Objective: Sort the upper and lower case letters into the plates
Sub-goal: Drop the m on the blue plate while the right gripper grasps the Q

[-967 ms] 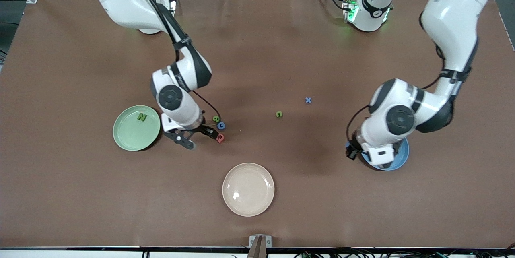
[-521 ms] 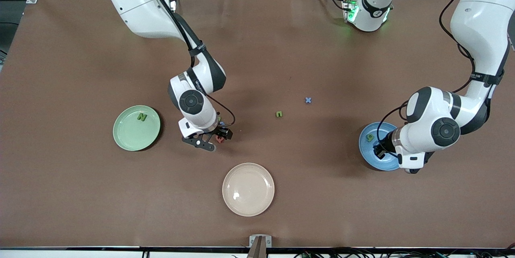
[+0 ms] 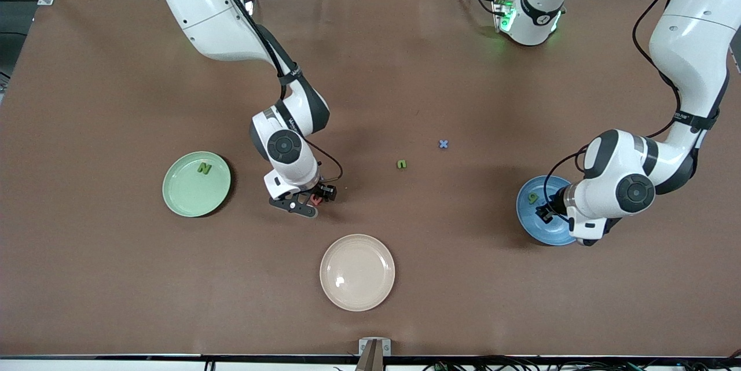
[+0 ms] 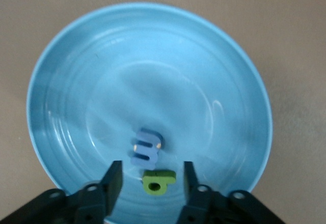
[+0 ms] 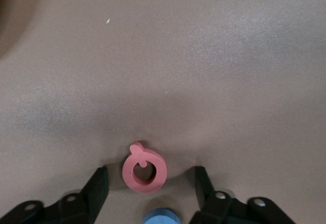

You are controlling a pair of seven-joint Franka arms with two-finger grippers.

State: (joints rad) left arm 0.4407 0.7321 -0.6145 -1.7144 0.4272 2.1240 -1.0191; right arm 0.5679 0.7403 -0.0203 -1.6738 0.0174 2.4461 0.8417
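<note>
- A brown table is carrying a green plate, blue plate and beige plate.
- A green n, blue x and red Q are lying loose on it.

The toy letters themselves are what reads here. A green N lies in the mint green plate at the left of the front view. A green n and a blue x lie on the brown table mat near mid-frame. A red Q lies at the lower middle of the right wrist view. A blue m and a green p lie in the blue plate in the left wrist view.
</note>
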